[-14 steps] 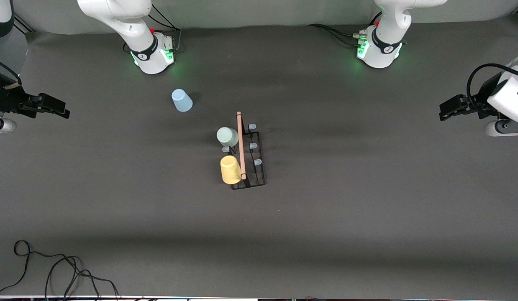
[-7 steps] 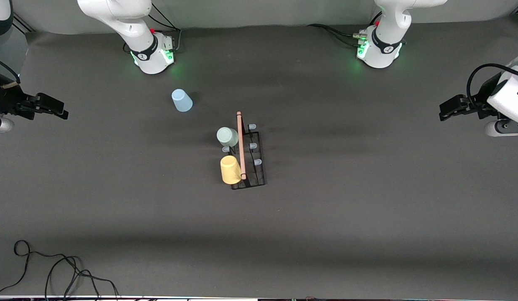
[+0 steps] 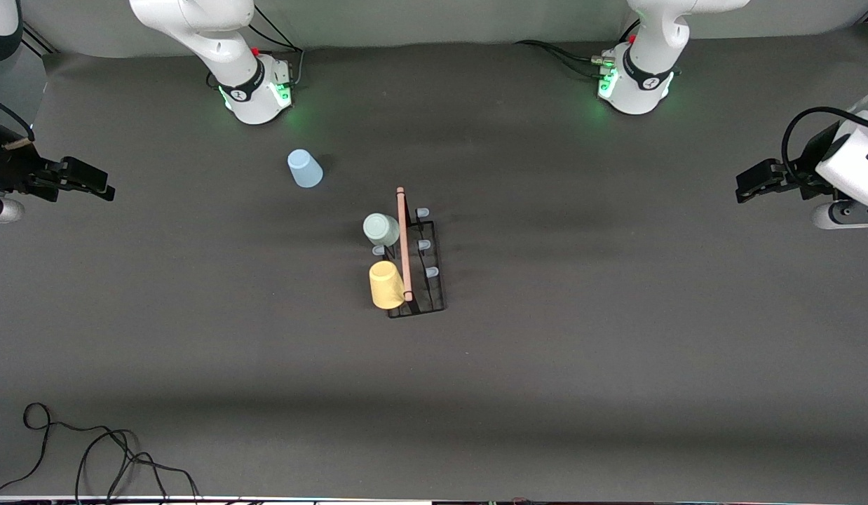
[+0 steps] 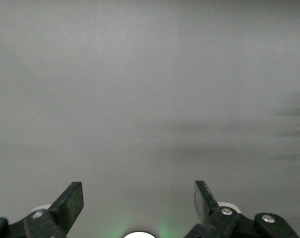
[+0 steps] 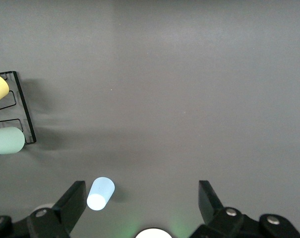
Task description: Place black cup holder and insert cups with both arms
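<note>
- Black cup holder (image 3: 416,263) is sitting mid-table, mint cup (image 3: 381,229) and yellow cup (image 3: 386,285) hanging on its prongs.
- Blue cup (image 3: 305,169) is standing apart, toward the right arm's base.
- Left gripper (image 4: 139,201) and right gripper (image 5: 141,201) are hovering at the table's ends, fingers spread, gripping nothing.

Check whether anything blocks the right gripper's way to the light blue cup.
Nothing visible does. The right gripper, open, hangs at the right arm's end of the table; only bare mat lies between it and the light blue cup, which stands apart from the black cup holder.

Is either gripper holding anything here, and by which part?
Nothing is held. The left gripper and the right gripper are both open and empty, each parked at its own end of the table.
</note>
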